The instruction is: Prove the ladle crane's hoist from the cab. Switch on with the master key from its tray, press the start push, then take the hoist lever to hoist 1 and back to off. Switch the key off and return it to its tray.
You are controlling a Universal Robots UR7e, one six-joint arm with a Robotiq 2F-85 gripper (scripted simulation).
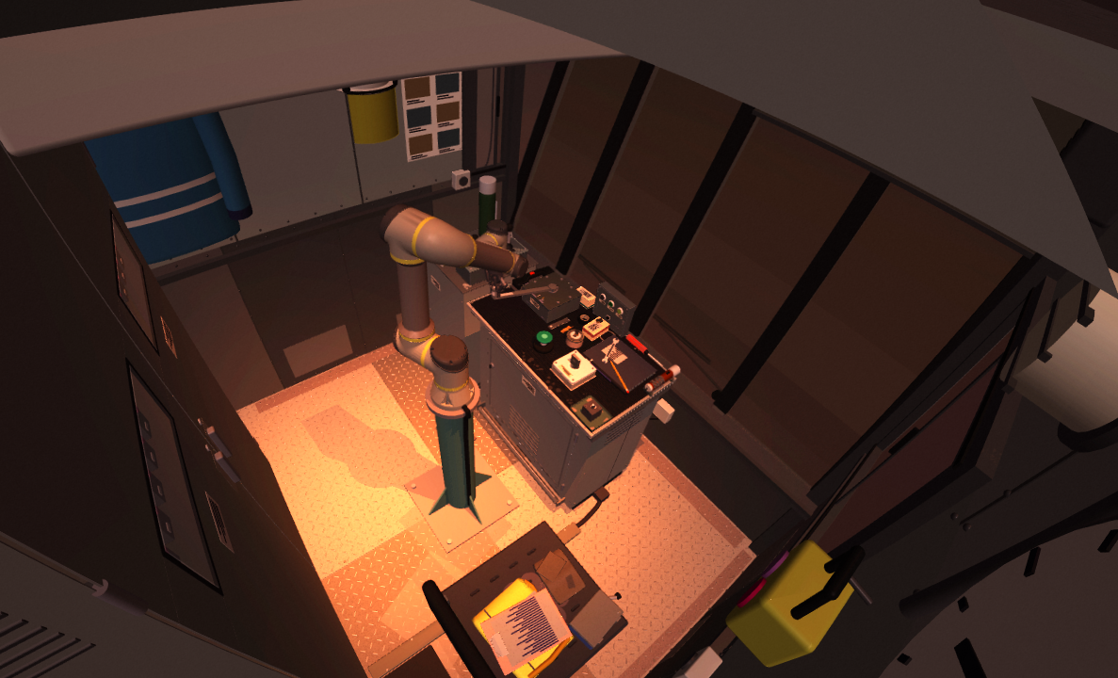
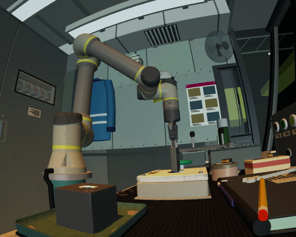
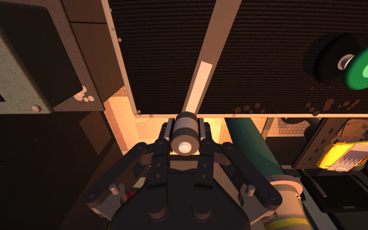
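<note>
My gripper (image 3: 184,134) is closed on the hoist lever (image 3: 184,137), its fingers on either side of the lever's cylindrical grip. It hangs over the left corner of the desk, at the desk's far end from the tray. In the second side camera the gripper (image 2: 173,142) points straight down behind the cream key switch box (image 2: 172,181) and its dark master key. The green start push (image 3: 366,66) sits on the black desk top to the right. The key tray (image 2: 76,219) holds a dark block with a round socket (image 2: 86,186).
The control desk (image 1: 571,371) carries a logbook (image 2: 265,196) with a pencil (image 2: 262,199), a round switch housing (image 2: 224,170) and a panel of lamps (image 2: 286,125). A seat with a yellow folder (image 1: 522,628) stands by the desk.
</note>
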